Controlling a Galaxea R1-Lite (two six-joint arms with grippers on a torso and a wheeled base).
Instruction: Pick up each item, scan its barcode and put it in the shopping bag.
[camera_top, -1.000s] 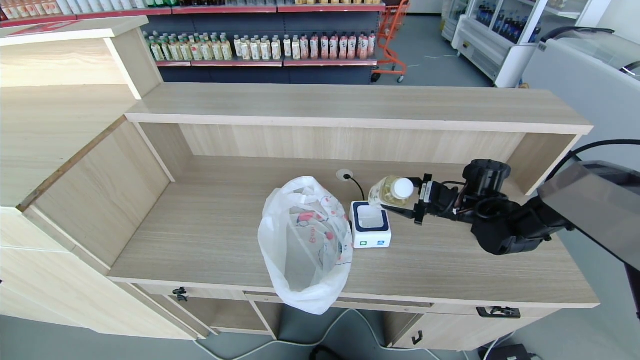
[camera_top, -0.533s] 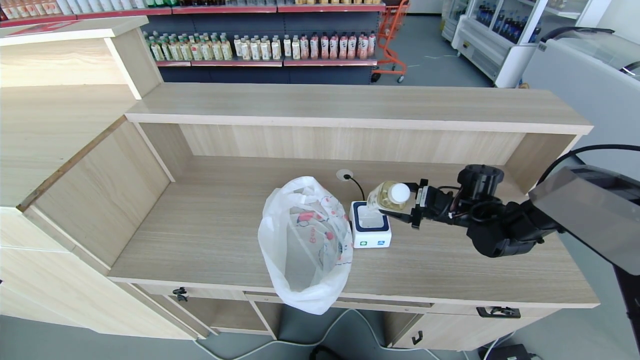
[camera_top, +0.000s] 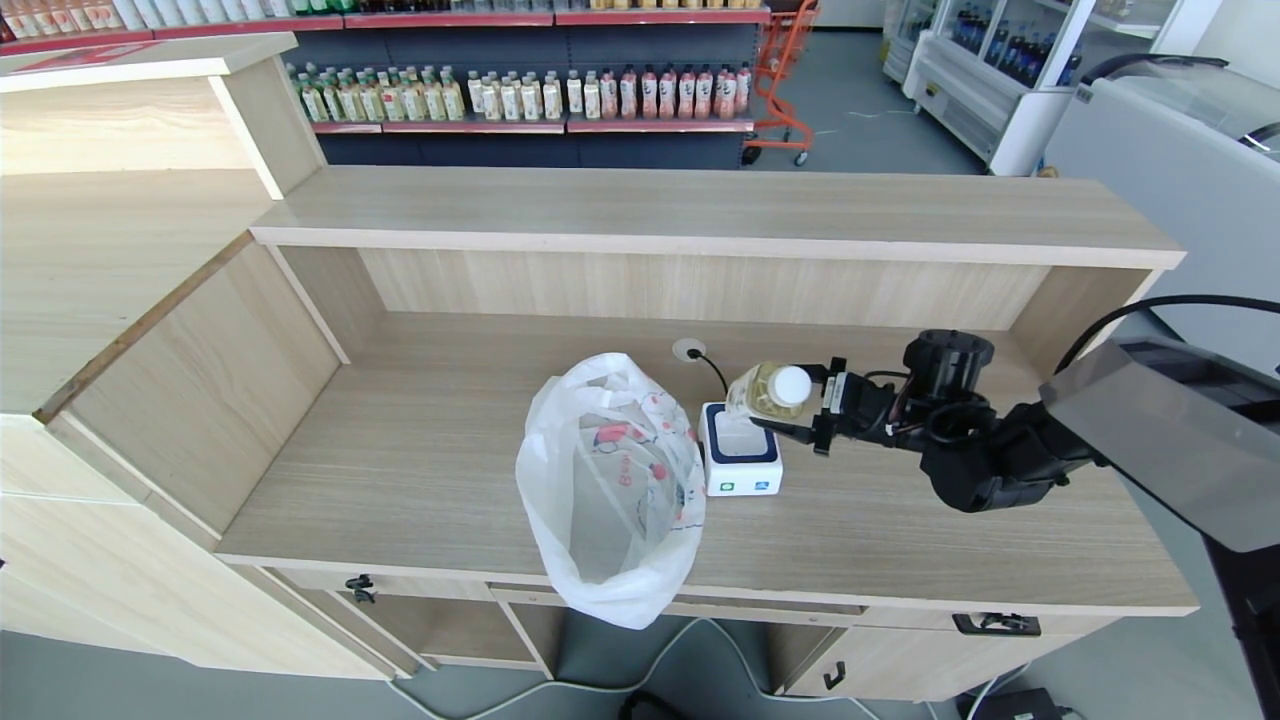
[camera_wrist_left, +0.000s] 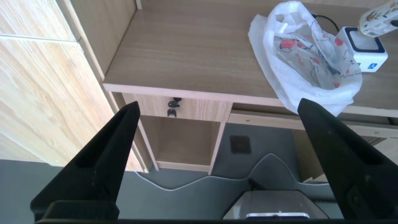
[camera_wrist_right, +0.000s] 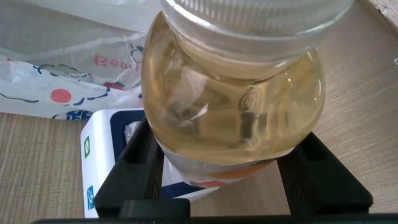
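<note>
On the wooden counter (camera_top: 420, 450), near its middle, stands a small white and blue barcode scanner (camera_top: 742, 465) with its window facing up. A black cable (camera_top: 715, 375) goes from behind the scanner to a round hole (camera_top: 689, 349) in the counter top.

From the robot's right side the right gripper (camera_top: 772, 402) is clamped on a clear bottle (camera_top: 765, 390) with a yellowish drink and a white cap. Its two black fingers (camera_wrist_right: 134, 168) press on both sides of the bottle body, close under the cap. The bottle is tilted, with the cap toward the arm and the bottom toward the scanner. It hangs over the far part of the scanner; whether it touches the scanner cannot be told. In the right wrist view the bottle (camera_wrist_right: 233, 112) is in front of the scanner (camera_wrist_right: 102, 155).

Just beside the scanner, on the robot's left, stands the white plastic shopping bag (camera_top: 610, 480) with red and blue print. Its mouth is open upward, and its lower part hangs over the front edge of the counter.

The left gripper (camera_wrist_left: 219, 112) is raised in front of the counter, on the left of the bag (camera_wrist_left: 308, 53). Its fingers (camera_wrist_left: 99, 162) are wide apart and hold nothing.
</note>
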